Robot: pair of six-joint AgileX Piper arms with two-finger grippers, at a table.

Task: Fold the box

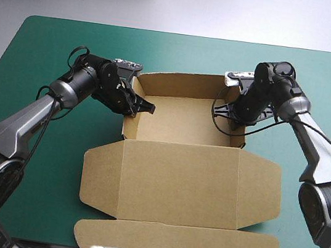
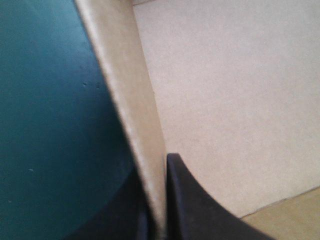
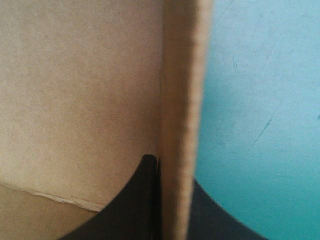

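The brown box (image 1: 184, 124) stands in the middle of the table as an open tray, its walls raised, its lid (image 1: 181, 185) lying flat toward the near edge. My left gripper (image 1: 138, 104) is shut on the box's left wall (image 2: 132, 115), one finger inside the tray and one outside. My right gripper (image 1: 233, 111) is shut on the right wall (image 3: 180, 125) in the same way. In both wrist views the wall's edge runs up from between the black fingers, board floor on one side and teal-green cover on the other.
The lid's front flap (image 1: 178, 247) reaches almost to the table's near edge. The teal-green cover (image 1: 53, 38) lies bare to the left, right and beyond the box.
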